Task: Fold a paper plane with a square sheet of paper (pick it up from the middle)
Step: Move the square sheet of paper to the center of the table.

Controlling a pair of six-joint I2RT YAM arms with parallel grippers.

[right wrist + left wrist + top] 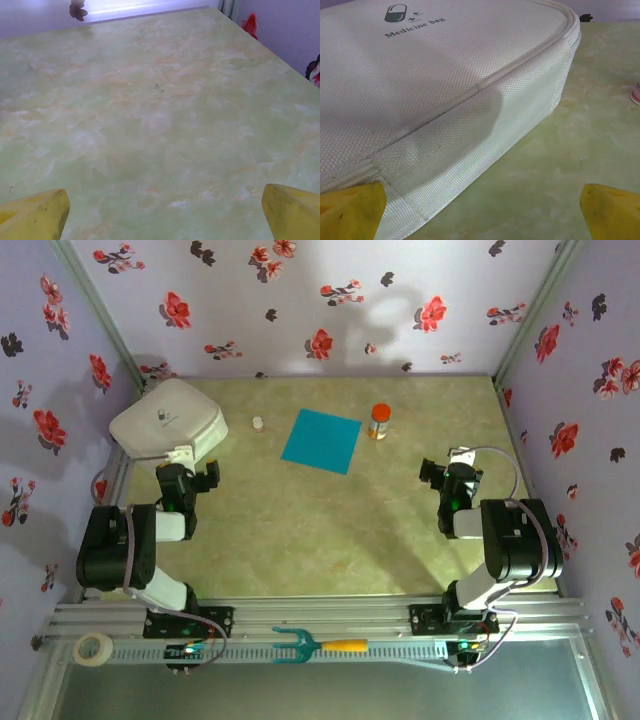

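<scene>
Square sheet of paper (pixel 321 440): noted flat, far centre of table (pixel 300 530), set slightly turned, no long axis. Found left gripper (pixel 207 476) and right gripper (pixel 437 472) spread wide, empty. Placed sheet farther out, between both, neither clearly nearer. Read "Medicine bag" on white bag (pixel 445 75) beside left gripper.

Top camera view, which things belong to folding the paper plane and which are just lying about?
Belongs to the job: square sheet of paper, flat and unfolded; left end effector, open; right end effector, open.

Lying about: white medicine bag; small white container; small orange bottle; roll of tape; teal pronged tool with yellow handle.
</scene>
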